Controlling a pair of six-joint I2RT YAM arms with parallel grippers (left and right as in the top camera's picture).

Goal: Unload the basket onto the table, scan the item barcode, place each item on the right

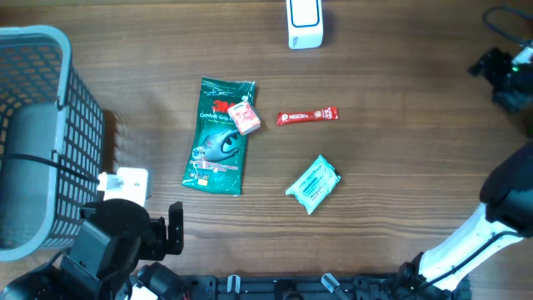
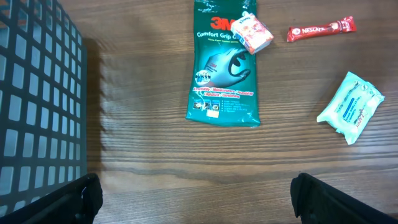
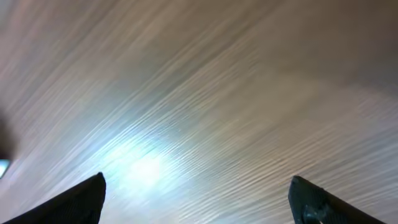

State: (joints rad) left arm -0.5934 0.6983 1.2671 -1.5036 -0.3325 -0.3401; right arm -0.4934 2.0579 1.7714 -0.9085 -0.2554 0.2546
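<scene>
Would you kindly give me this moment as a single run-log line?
left gripper: open, empty | right gripper: open, empty | glove pack: flat on table, pink packet atop | scanner: untouched

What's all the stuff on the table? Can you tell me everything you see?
basket: 1, grey, left edge of the table
glove packet: 1, green, middle, lying flat
small packet: 1, pink and white, on the glove packet's upper right corner
coffee stick: 1, red, just right of the small packet
tissue pack: 1, pale green, below the coffee stick, apart from it
white box: 1, white, far edge
table: 1, brown wood, under everything
left gripper: 1, black, open, empty, beside the basket
right gripper: 1, black, open, empty, over bare wood
</scene>
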